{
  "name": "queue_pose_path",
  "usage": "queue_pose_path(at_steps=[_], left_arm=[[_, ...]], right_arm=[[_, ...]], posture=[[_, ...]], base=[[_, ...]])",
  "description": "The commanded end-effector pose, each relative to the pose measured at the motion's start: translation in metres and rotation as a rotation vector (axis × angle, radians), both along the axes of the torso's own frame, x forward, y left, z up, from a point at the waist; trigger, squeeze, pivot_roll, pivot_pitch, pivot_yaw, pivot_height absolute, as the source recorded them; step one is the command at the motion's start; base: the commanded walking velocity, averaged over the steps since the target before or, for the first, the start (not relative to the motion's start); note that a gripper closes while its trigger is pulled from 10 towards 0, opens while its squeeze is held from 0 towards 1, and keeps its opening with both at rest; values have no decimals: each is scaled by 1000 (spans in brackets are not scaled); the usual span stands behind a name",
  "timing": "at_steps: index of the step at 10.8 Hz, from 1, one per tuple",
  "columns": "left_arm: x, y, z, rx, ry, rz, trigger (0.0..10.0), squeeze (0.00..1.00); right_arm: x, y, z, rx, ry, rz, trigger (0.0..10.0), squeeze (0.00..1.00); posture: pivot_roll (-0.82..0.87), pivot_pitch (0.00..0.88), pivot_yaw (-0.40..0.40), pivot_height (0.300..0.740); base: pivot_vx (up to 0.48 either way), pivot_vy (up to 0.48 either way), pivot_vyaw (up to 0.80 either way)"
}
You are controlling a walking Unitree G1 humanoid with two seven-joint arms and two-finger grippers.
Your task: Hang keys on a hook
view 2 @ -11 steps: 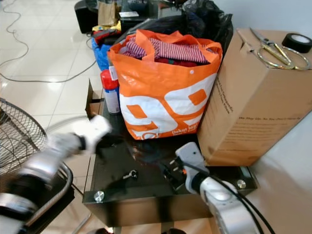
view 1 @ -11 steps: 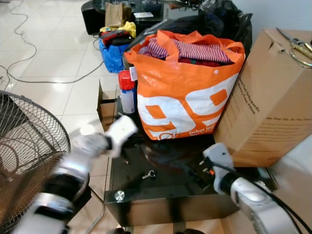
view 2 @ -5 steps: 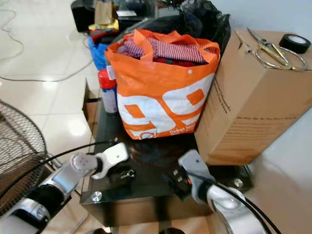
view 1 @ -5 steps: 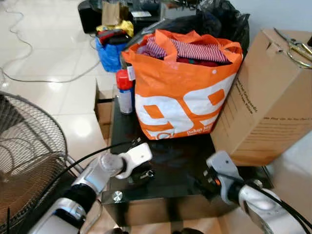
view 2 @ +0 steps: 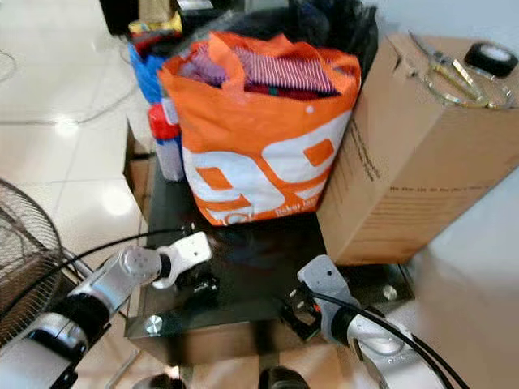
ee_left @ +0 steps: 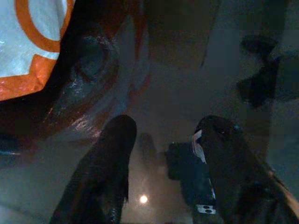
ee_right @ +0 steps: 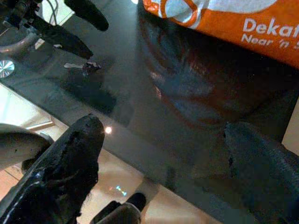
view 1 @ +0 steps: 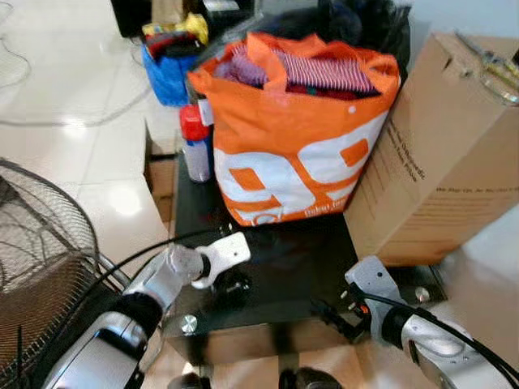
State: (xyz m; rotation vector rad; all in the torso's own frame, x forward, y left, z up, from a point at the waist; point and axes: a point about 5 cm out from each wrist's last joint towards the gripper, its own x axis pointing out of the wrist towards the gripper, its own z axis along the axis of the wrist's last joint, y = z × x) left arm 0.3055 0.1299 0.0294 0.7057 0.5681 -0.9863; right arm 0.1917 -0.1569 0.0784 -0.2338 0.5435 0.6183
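Left eye view looks down on a pale, glossy tiled floor (view 1: 57,121) and a low worktop (view 1: 276,267) with a dark, mirror-like glass top. A wire fan guard (view 1: 40,243) stands at the robot's left. On the worktop a brown cardboard box (view 1: 438,154) touches an orange shopping bag (view 1: 292,146) stuffed with clothes; a red-capped spray can (view 1: 195,146) stands just beside the bag. The left hand (ee_left: 163,154) is down at the worktop's front edge, fingers spread beside the small dark keys (ee_left: 187,175). The right hand (ee_right: 163,149) hovers released over the front right edge.
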Motion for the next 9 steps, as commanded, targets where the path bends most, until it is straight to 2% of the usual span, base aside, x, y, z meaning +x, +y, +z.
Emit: queue_pose_path(at_steps=[1,3,4,5,7,9], left_arm=[[1,-3,0,-3,7,-4,10000,1000],[6,-7,9,-151,75,32,10000,1000],[7,-3,14,-217,103,36,10000,1000],[7,1,16,-224,134,18,10000,1000],[5,14,15,-163,193,-12,10000,1000],[2,11,16,-187,246,-63,10000,1000]], right_arm=[[-2,-1,3,-2,3,-4,10000,0],[-3,-1,4,1,9,-8,10000,0],[-2,1,5,7,7,-11,10000,0],[0,1,5,8,7,-12,10000,0],[-1,2,5,18,17,-5,10000,0],[-8,4,8,31,46,70,10000,0]], posture=[[-221,177,-46,740],[-224,182,-56,740],[-221,182,-54,740],[-216,184,-53,740],[-210,186,-46,740],[-211,191,-40,740]], base=[[0,0,0],[0,0,0],[0,0,0],[0,0,0],[0,0,0],[0,0,0]])
